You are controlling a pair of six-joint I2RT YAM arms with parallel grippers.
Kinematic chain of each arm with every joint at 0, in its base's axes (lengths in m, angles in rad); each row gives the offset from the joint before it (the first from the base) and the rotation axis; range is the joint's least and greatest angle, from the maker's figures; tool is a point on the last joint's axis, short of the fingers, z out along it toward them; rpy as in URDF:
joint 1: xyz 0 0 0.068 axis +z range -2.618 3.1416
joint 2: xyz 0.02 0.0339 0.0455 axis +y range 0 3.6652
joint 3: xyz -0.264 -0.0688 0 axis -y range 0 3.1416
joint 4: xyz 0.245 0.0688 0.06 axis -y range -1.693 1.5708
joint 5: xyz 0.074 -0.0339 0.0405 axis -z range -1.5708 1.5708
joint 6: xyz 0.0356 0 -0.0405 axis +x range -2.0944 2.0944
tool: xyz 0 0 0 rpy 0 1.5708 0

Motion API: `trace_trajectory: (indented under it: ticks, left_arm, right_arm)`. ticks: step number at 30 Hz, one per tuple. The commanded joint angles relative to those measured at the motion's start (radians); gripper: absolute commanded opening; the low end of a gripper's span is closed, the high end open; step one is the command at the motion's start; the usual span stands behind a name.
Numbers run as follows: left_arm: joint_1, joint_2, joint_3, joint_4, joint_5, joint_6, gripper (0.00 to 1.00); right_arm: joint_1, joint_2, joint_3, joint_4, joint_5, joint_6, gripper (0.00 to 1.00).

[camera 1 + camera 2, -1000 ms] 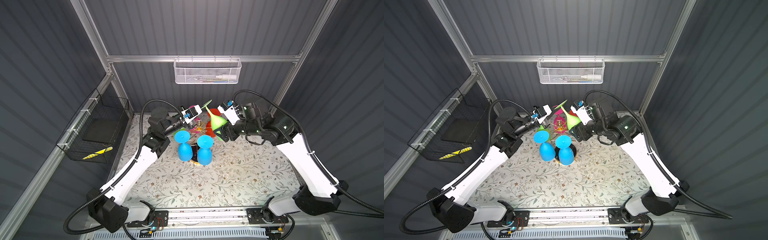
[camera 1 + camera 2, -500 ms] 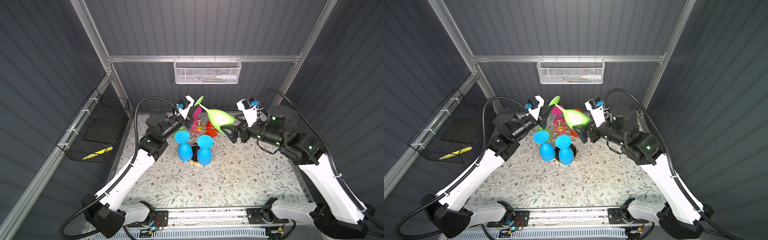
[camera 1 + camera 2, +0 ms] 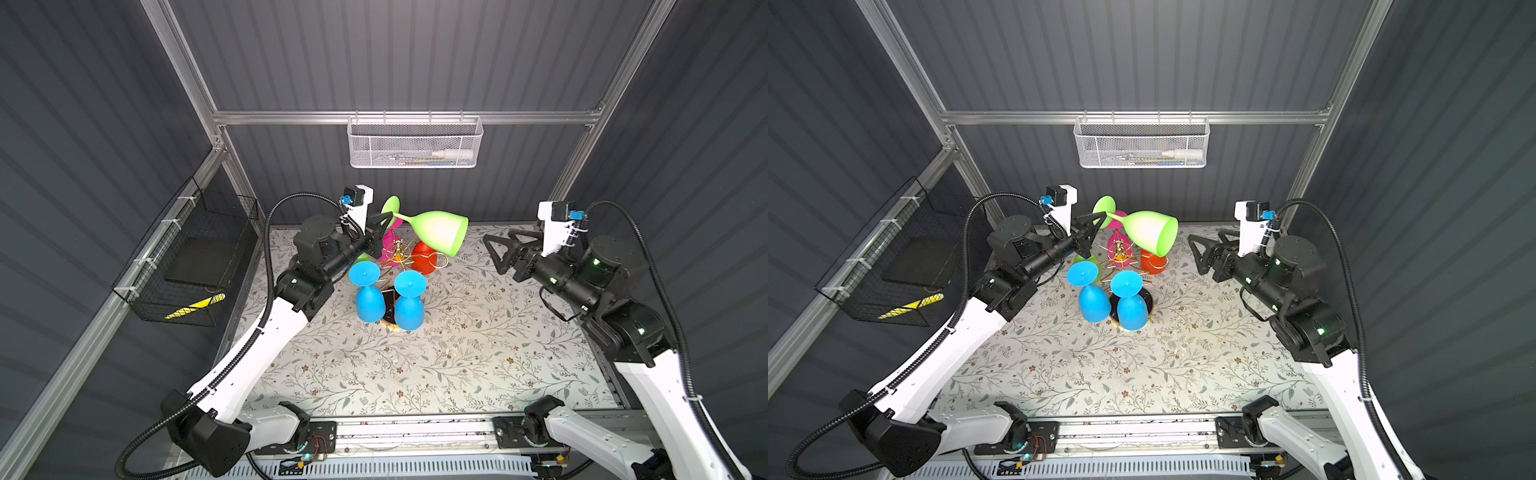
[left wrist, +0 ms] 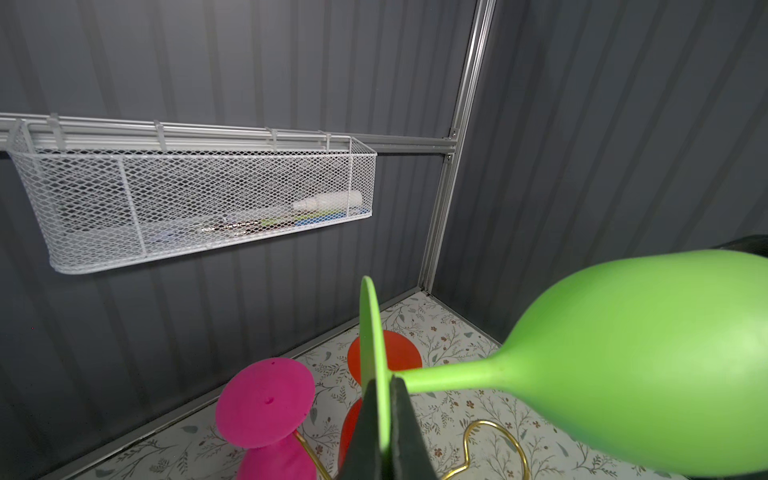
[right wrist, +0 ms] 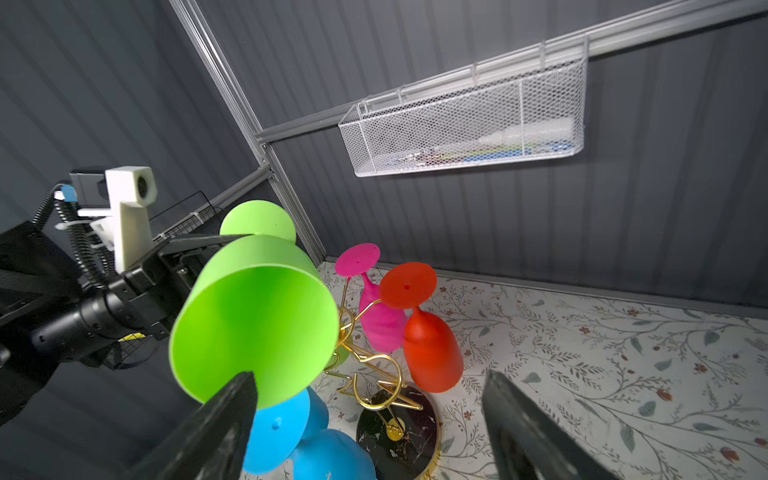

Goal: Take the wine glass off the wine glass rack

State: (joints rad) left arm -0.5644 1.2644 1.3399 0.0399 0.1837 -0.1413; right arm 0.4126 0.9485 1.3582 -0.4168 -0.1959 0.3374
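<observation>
Green wine glass (image 3: 436,230) lying sideways, upper centre, above wine glass rack (image 3: 398,253) | left gripper (image 3: 386,218) clamped on its foot, arm reaching up-right | right gripper (image 3: 491,254) spread, empty, centre-right

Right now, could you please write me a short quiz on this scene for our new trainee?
1. True or false: the left claw is shut on the foot of the lifted green wine glass.
2. The right claw is: A) open and empty; B) shut on a pink glass; C) shut on the basket.
3. How many blue glasses hang on the wine glass rack?
Key: 1 true; 2 A; 3 two.
</observation>
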Motion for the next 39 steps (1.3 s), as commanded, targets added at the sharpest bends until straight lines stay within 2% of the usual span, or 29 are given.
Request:
trace_trajectory:
  ticks: [1, 5, 12, 17, 23, 26, 28, 31, 35, 39]
  left_arm:
    - [-0.003, -0.023, 0.016, -0.01, 0.021, -0.05, 0.0]
    - [-0.003, -0.025, 0.009, -0.011, 0.021, -0.053, 0.0]
    - [-0.003, -0.023, 0.008, -0.006, 0.037, -0.067, 0.0]
    - [-0.003, -0.023, 0.01, -0.011, 0.049, -0.069, 0.0]
    - [-0.003, -0.02, 0.01, -0.018, 0.047, -0.069, 0.0]
    - [-0.003, -0.017, 0.005, -0.012, 0.041, -0.069, 0.0]
    - [-0.003, -0.015, 0.0, -0.003, 0.038, -0.069, 0.01]
    - [-0.003, -0.016, -0.002, 0.004, 0.031, -0.069, 0.03]
    - [-0.003, -0.019, -0.008, 0.012, 0.022, -0.065, 0.14]
    - [-0.003, -0.034, -0.029, 0.034, -0.001, -0.064, 0.29]
  right_arm:
    - [-0.005, 0.027, -0.001, 0.062, -0.075, 0.05, 0.83]
    - [-0.005, 0.072, 0.013, 0.092, -0.18, 0.07, 0.79]
    - [-0.004, 0.133, 0.017, 0.17, -0.237, 0.119, 0.7]
    - [-0.003, 0.179, 0.03, 0.202, -0.268, 0.14, 0.56]
    - [-0.001, 0.213, 0.038, 0.217, -0.3, 0.156, 0.3]
    - [-0.002, 0.208, 0.036, 0.216, -0.301, 0.159, 0.23]
    - [-0.001, 0.203, 0.036, 0.216, -0.303, 0.16, 0.15]
    - [-0.002, 0.198, 0.037, 0.217, -0.301, 0.165, 0.01]
    - [-0.004, 0.191, 0.038, 0.222, -0.295, 0.177, 0.0]
    - [-0.007, 0.177, 0.049, 0.209, -0.265, 0.172, 0.0]
